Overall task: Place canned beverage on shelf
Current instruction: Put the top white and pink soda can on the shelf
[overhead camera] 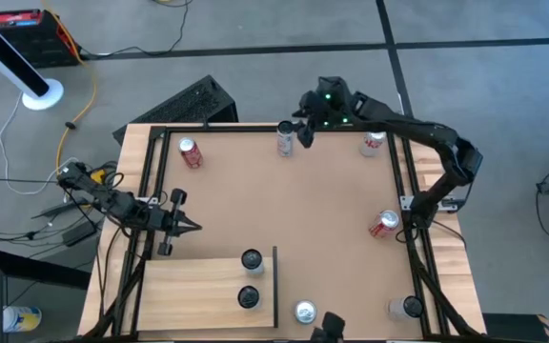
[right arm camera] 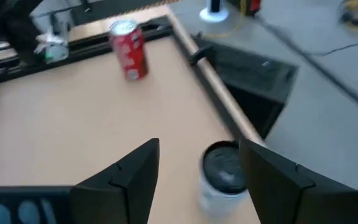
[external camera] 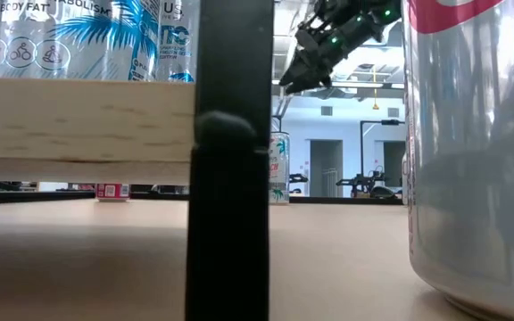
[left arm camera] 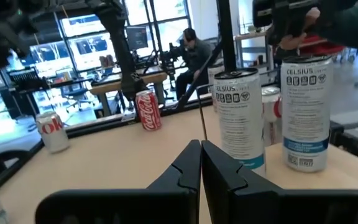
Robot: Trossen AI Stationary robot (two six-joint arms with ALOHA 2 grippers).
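A white can [overhead camera: 285,140] stands upright on the brown table near its far edge; it also shows in the right wrist view [right arm camera: 221,177] and the low view [external camera: 278,169]. My right gripper [overhead camera: 305,129] hangs open above it [external camera: 286,85], slanting down, and touches nothing; in its wrist view the can shows between its fingers [right arm camera: 199,146]. The shelf [overhead camera: 198,286], a pale board with a black rail, lies at the near left and bears two cans [overhead camera: 252,259] [overhead camera: 248,297]. My left gripper [overhead camera: 191,226] is shut, level, above the table's left side just beyond the shelf [left arm camera: 201,152].
Other cans stand about the table: a red one at far left [overhead camera: 191,152], a white one at far right [overhead camera: 373,143], a red one at right [overhead camera: 383,224], two at the near edge [overhead camera: 304,312] [overhead camera: 410,307]. Black rails frame the table. The table's middle is bare.
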